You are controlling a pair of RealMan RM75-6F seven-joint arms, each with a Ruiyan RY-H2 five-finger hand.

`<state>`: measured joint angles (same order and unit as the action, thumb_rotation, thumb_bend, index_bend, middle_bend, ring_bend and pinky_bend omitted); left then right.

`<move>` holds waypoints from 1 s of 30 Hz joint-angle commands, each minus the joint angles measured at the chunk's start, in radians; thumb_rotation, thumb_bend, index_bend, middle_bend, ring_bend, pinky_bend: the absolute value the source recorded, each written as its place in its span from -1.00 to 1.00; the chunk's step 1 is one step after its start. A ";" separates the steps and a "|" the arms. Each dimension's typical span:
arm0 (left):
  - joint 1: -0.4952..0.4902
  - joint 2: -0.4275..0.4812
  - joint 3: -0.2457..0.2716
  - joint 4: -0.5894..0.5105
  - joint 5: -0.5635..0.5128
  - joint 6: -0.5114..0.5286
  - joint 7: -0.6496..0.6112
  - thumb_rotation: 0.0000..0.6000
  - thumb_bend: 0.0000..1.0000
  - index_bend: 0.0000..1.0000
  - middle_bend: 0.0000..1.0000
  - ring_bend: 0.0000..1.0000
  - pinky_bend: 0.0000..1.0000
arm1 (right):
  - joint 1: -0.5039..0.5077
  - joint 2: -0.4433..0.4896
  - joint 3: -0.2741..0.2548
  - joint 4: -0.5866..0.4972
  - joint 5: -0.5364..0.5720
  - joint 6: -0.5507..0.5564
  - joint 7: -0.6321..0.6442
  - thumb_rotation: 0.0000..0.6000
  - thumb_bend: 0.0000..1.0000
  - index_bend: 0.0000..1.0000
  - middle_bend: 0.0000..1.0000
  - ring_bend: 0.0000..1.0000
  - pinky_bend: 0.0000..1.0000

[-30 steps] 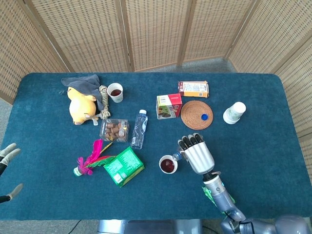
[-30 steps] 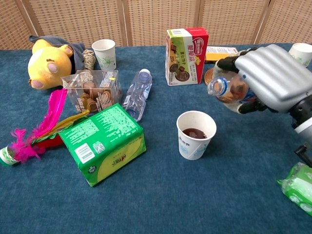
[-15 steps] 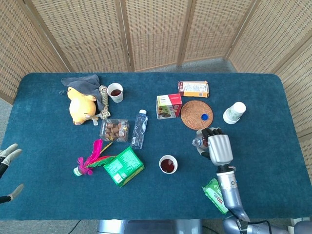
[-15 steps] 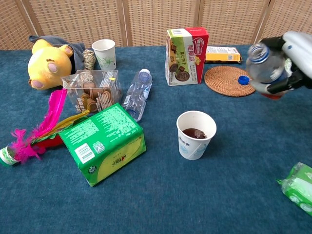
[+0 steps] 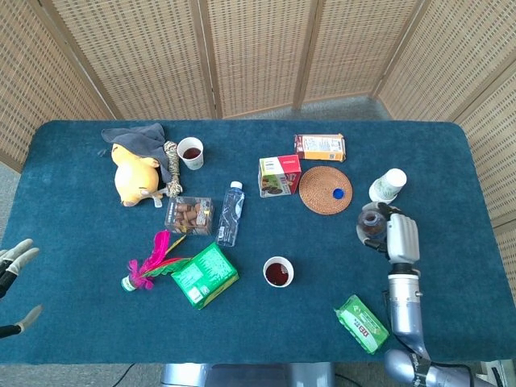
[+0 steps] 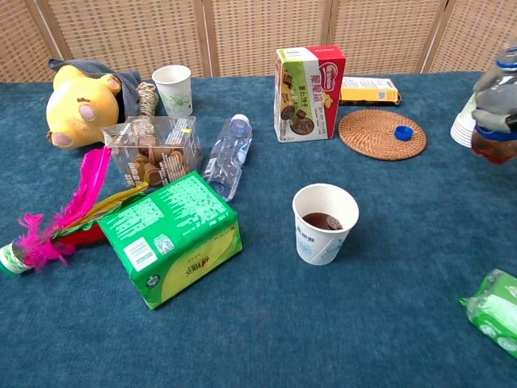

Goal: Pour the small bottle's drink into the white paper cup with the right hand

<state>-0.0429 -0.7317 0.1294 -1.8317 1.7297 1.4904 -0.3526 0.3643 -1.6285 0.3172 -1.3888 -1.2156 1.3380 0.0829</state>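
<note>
The white paper cup stands near the table's front middle with dark drink in it. My right hand is well to the right of the cup and grips the small clear bottle. The bottle is upright and uncapped, with a little dark drink at its bottom. Its blue cap lies on the woven coaster. In the head view my left hand hangs off the table's left edge with its fingers apart, holding nothing.
A stack of white cups stands just behind the bottle. A green packet lies front right. Left of the cup are a green box, a lying water bottle and a snack tub. A red carton stands behind.
My right hand has carried the small bottle from beside the cup far to the right, and the bottle has gone from tilted over to upright. The left hand has stayed put.
</note>
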 commanded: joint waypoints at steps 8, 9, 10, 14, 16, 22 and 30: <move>-0.004 -0.001 0.003 -0.008 0.000 -0.013 0.013 1.00 -0.26 -1.00 -1.00 -1.00 -1.00 | -0.045 0.057 0.036 0.064 0.070 -0.137 0.328 1.00 0.67 0.08 -0.03 -0.16 0.31; -0.005 -0.001 0.004 -0.009 0.001 -0.014 0.013 1.00 -0.26 -1.00 -1.00 -1.00 -1.00 | -0.047 0.061 0.036 0.073 0.071 -0.149 0.357 1.00 0.67 0.08 -0.03 -0.18 0.31; -0.006 -0.001 0.004 -0.009 0.002 -0.015 0.013 1.00 -0.26 -1.00 -1.00 -1.00 -1.00 | -0.049 0.068 0.034 0.086 0.064 -0.168 0.399 1.00 0.67 0.07 -0.04 -0.21 0.31; -0.006 0.002 0.006 -0.009 0.002 -0.015 0.005 1.00 -0.26 -1.00 -1.00 -1.00 -1.00 | -0.057 0.073 0.030 0.149 0.039 -0.201 0.538 1.00 0.68 0.07 -0.05 -0.37 0.31; -0.006 0.004 0.006 -0.008 0.001 -0.016 0.001 1.00 -0.26 -1.00 -1.00 -1.00 -1.00 | -0.060 0.061 0.029 0.193 0.029 -0.200 0.594 1.00 0.68 0.08 -0.05 -0.38 0.31; -0.009 0.005 0.009 -0.006 0.008 -0.020 -0.002 1.00 -0.26 -1.00 -1.00 -1.00 -1.00 | -0.064 0.010 0.033 0.317 0.011 -0.185 0.717 1.00 0.70 0.10 -0.04 -0.39 0.31; -0.012 0.003 0.009 -0.011 0.006 -0.026 0.008 1.00 -0.26 -1.00 -1.00 -1.00 -1.00 | -0.056 -0.082 0.025 0.487 -0.008 -0.171 0.817 1.00 0.71 0.10 -0.03 -0.40 0.30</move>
<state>-0.0550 -0.7287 0.1386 -1.8419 1.7361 1.4645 -0.3448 0.3045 -1.6816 0.3456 -0.9400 -1.2155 1.1627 0.8810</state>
